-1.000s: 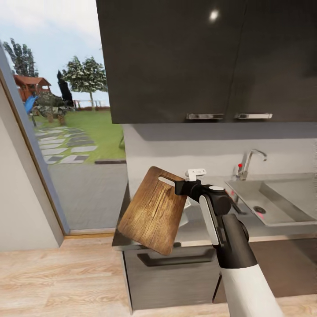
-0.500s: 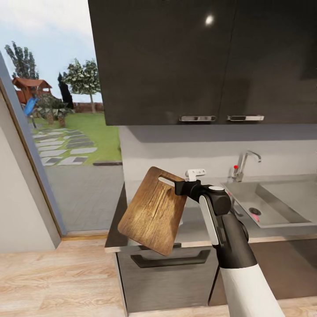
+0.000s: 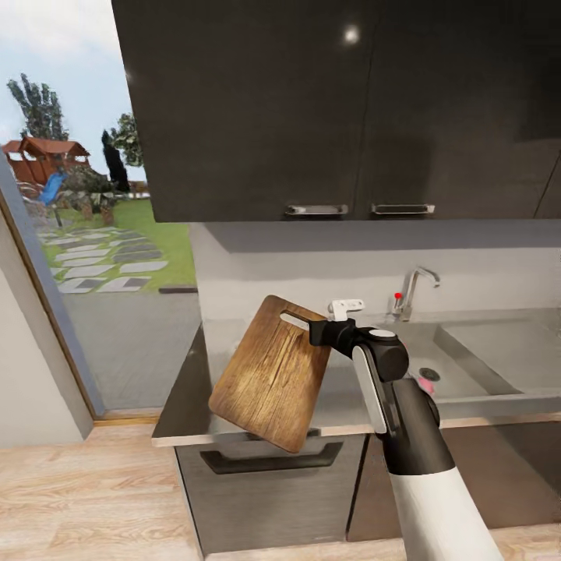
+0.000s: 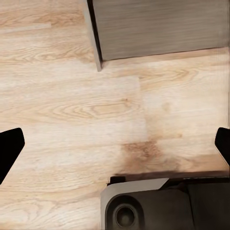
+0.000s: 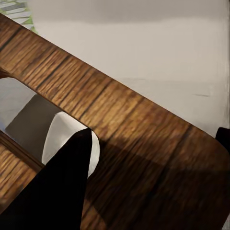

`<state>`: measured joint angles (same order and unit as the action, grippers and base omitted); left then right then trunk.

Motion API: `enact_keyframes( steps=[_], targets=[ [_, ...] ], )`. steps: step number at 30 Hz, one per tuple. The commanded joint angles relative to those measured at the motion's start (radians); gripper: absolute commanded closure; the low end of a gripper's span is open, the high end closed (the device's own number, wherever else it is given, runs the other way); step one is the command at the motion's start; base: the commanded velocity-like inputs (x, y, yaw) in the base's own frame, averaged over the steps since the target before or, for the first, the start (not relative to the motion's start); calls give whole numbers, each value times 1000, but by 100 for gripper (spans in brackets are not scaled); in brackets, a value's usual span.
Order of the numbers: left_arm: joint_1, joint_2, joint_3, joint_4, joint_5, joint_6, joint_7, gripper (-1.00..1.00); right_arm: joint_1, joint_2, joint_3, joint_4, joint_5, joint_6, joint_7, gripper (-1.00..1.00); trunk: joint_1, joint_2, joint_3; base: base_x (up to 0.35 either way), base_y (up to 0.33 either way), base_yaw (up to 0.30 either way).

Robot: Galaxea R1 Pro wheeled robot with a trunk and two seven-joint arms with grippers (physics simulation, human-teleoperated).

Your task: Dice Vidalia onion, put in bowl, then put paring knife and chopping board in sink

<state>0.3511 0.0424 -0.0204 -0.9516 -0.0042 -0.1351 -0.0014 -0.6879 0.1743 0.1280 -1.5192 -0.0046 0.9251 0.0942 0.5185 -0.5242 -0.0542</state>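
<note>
My right gripper (image 3: 315, 331) is shut on the handle-slot end of the dark brown chopping board (image 3: 273, 374). It holds the board tilted in the air over the grey countertop (image 3: 191, 382). The board's grain also shows close up in the right wrist view (image 5: 143, 124), where something white and rounded appears through its slot. Right of my arm lies the steel sink (image 3: 475, 351) with its chrome tap (image 3: 411, 290). A small pink-magenta spot (image 3: 426, 383) sits by the drain; I cannot tell what it is. The paring knife is hidden. My left gripper (image 4: 115, 143) hangs open over the wooden floor.
Dark wall cabinets (image 3: 312, 109) hang above the counter. Dark grey base cabinets with a bar handle (image 3: 273, 460) stand under it. A glass door (image 3: 86, 257) at the left looks onto a garden. Light wooden floor (image 3: 78, 499) runs in front of the counter.
The whole head view has shifted: the counter, sink and cabinets have slid left in the picture, so the camera has moved. My right arm and the board keep their place in it.
</note>
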Motion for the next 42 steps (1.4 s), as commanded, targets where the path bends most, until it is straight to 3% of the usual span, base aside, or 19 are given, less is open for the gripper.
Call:
enact_keyframes(
  steps=[1,15,42],
  targets=[
    [0,1,-1,-1,0,-1,0,-100,-1,0,-1,-1,-2,4,3,100,0,-2,-2,0,-305,0],
    [0,1,-1,-1,0,-1,0,-100,-1,0,-1,2,-2,4,4,100,0,-2,-2,0,-297,0],
    [0,1,-1,-1,0,-1,0,-100,-1,0,0,12,-2,4,6,100,0,-2,-2,0,-174,0]
  ],
)
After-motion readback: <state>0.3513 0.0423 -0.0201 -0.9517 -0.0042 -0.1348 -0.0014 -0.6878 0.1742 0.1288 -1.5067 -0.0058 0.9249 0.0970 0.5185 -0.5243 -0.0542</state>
